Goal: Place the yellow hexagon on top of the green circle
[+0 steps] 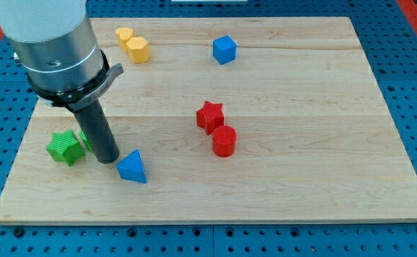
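The yellow hexagon point(138, 49) lies near the board's top left, touching a smaller yellow block point(125, 34) just above and left of it. My tip point(108, 160) rests on the board at the lower left, between a green star point(63, 147) on its left and a blue triangle point(132, 167) on its right. A sliver of another green block point(84, 137) shows against the rod's left side; the rod hides most of it, so I cannot tell its shape. My tip is far below the yellow hexagon.
A blue cube point(224, 49) sits at the top middle. A red star point(210, 116) and a red cylinder point(224, 140) sit together near the centre. The wooden board point(301, 107) lies on a blue pegboard. The arm's grey body point(55, 50) covers the top left corner.
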You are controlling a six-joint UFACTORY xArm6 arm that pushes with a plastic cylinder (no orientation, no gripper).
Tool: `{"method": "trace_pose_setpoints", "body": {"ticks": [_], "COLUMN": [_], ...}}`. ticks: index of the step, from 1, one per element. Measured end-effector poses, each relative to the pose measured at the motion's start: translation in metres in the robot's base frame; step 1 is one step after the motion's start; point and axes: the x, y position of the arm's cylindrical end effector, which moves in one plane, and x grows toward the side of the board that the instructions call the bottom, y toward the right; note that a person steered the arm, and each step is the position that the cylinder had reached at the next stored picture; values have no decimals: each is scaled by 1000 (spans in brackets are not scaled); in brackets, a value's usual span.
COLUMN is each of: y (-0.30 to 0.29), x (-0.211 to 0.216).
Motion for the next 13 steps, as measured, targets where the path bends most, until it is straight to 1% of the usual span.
{"method": "trace_pose_setpoints", "body": {"ticks": [5, 10, 11, 12, 13], "y": [-19, -17, 3, 43, 64], "x": [0, 0, -3, -16, -17]}}
